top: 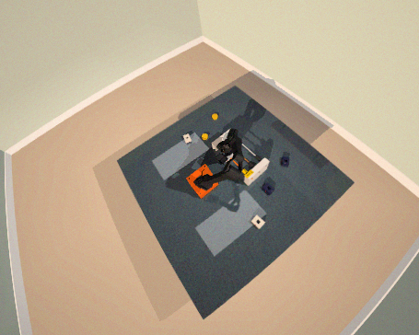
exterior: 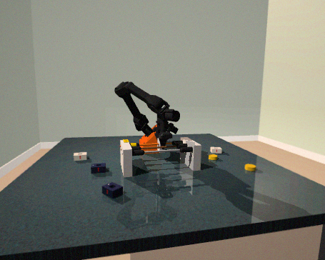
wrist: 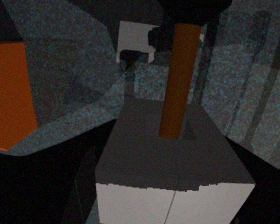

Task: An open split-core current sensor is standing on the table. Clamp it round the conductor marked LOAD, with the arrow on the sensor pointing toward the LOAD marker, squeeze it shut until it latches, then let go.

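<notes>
The sensor (wrist: 150, 150), a dark grey box with a pale lower face, sits round an orange conductor (wrist: 181, 75) in the wrist view. Its halves meet at a thin seam and look closed. My gripper (wrist: 165, 132) (exterior: 163, 144) is slightly open, with its black fingers close on both sides of the sensor. Whether they still touch it is hard to see. In the exterior view the gripper is at the rods between two white end blocks (exterior: 126, 160) (exterior: 196, 156). The sensor's arrow and the LOAD lettering cannot be read. A yellow marker (top: 248, 174) (exterior: 126, 141) is on one end block.
Two dark blue boxes (exterior: 112, 190) (exterior: 98, 168), two white boxes (exterior: 80, 156) (exterior: 216, 150) and two yellow discs (exterior: 250, 167) (exterior: 213, 157) lie around the rack. Other rods, including a pale one (top: 248, 149), run beside the clamped conductor. Black sleeves surround rod ends.
</notes>
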`<state>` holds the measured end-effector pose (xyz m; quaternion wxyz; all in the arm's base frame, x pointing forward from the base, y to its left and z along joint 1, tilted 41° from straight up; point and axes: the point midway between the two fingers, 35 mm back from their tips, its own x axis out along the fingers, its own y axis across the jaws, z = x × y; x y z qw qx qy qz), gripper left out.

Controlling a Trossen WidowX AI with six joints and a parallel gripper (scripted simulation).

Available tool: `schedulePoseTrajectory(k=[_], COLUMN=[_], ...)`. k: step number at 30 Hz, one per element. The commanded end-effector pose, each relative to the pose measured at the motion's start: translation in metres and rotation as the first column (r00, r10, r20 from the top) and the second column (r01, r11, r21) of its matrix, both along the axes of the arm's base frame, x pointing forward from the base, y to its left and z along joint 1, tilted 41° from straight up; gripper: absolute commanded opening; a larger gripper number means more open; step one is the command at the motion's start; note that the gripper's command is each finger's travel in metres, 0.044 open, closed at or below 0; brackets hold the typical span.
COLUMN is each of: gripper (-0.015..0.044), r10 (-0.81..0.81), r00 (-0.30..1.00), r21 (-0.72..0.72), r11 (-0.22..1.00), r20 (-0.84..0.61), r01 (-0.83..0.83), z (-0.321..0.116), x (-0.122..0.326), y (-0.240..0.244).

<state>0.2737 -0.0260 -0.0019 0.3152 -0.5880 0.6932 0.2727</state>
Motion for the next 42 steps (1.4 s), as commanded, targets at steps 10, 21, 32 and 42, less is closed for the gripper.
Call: schedulePoseTrajectory(k=[10, 21, 32, 42], gripper=[0.0276, 0.0276, 0.044, 0.044], r10=[-0.001, -0.001, -0.001, 0.004], r00=[1.0, 1.0, 1.0, 1.0], r21=[0.0, 0.0, 0.0, 0.001], r11=[1.0, 1.0, 1.0, 1.0], r20=[0.001, 0.001, 0.001, 0.004], r01=[0.001, 0.001, 0.001, -0.004], z=[0.0, 0.0, 0.0, 0.018], x=[0.0, 0.0, 0.0, 0.006], y=[0.0, 0.0, 0.0, 0.017])
